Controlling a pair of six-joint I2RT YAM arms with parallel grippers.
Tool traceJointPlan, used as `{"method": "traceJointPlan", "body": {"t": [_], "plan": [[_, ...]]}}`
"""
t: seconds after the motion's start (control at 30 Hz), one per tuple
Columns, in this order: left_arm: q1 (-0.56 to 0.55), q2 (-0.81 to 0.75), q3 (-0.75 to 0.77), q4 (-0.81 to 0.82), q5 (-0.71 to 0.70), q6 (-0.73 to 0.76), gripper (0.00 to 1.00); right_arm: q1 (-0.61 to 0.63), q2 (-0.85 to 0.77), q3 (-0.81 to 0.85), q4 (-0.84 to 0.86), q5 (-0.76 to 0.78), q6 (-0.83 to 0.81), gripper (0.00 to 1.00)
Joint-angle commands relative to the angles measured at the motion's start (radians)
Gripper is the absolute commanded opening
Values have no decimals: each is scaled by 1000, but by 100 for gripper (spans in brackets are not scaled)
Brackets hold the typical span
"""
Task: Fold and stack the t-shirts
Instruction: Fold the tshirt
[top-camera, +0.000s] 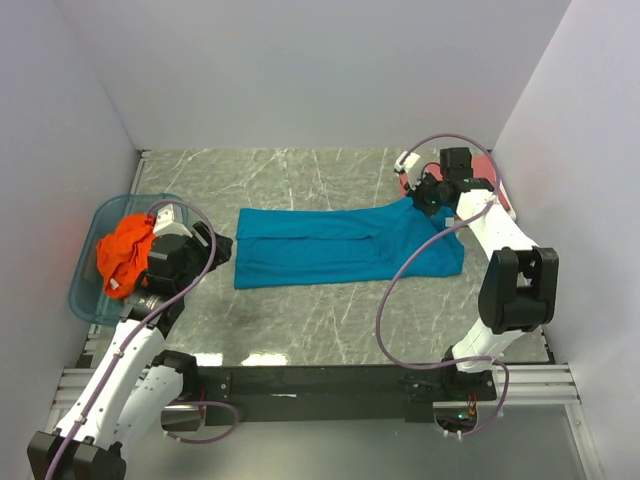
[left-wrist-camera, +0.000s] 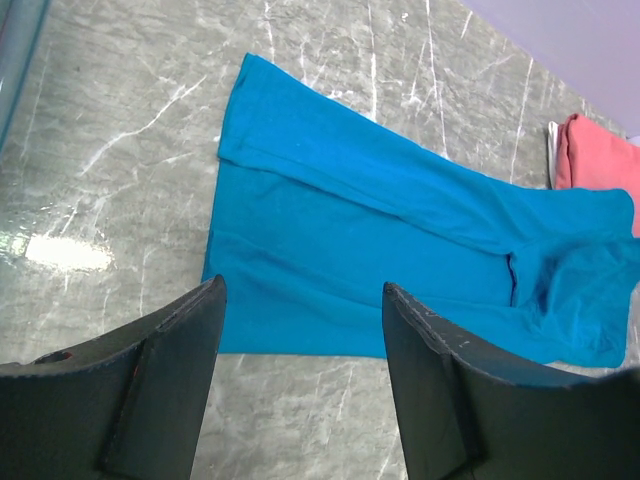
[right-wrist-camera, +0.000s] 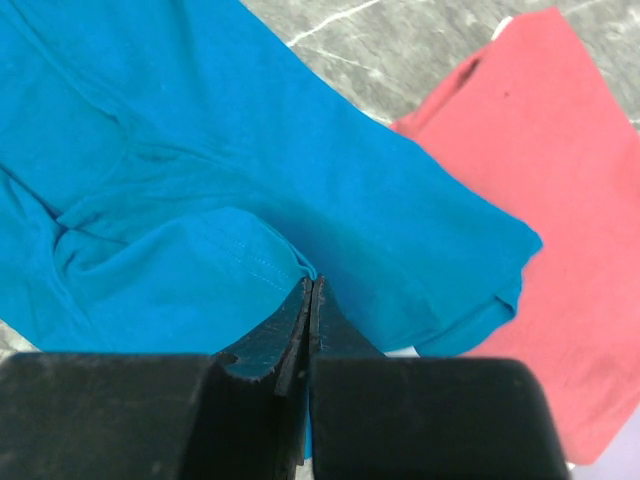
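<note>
Well, the red shirt (right-wrist-camera: 560, 200) lies folded far right; the orange shirt (top-camera: 125, 250) sits crumpled in the tub (top-camera: 85, 300). The teal shirt (top-camera: 340, 248) lies half-folded on the tabletop (top-camera: 300, 330), right claw (top-camera: 425, 195) pinching its corner, left claw (top-camera: 218, 246) spread.

Occlusions and cut-offs, all three views

Top view: the right arm (top-camera: 500, 235) covers most of the red t-shirt (top-camera: 485, 166), only rim slivers show. The left arm (top-camera: 170, 262) hides the blue tub's (top-camera: 85, 290) near side and part of the orange t-shirt (top-camera: 125, 250). Left wrist: the red t-shirt is cut by the right edge, and the white item (left-wrist-camera: 551, 150) beside it is too small to identify. Left hand fingers (left-wrist-camera: 170, 380) block the teal t-shirt's (left-wrist-camera: 380, 220) near edge. Right wrist: both shirts run off frame. The right hand (right-wrist-camera: 308, 295) is closed at a teal fold; can't tell whether cloth is nipped.
</note>
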Motion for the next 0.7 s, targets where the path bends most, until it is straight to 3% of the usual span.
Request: {"method": "traceJointPlan", "body": {"t": [0.0,0.67], "plan": [[0,-17,14,14,27,2,68,21,20,56,-3,26,0,0],[0,5,9,26,45,7,68,73,103,111,9,61,11,0]]}}
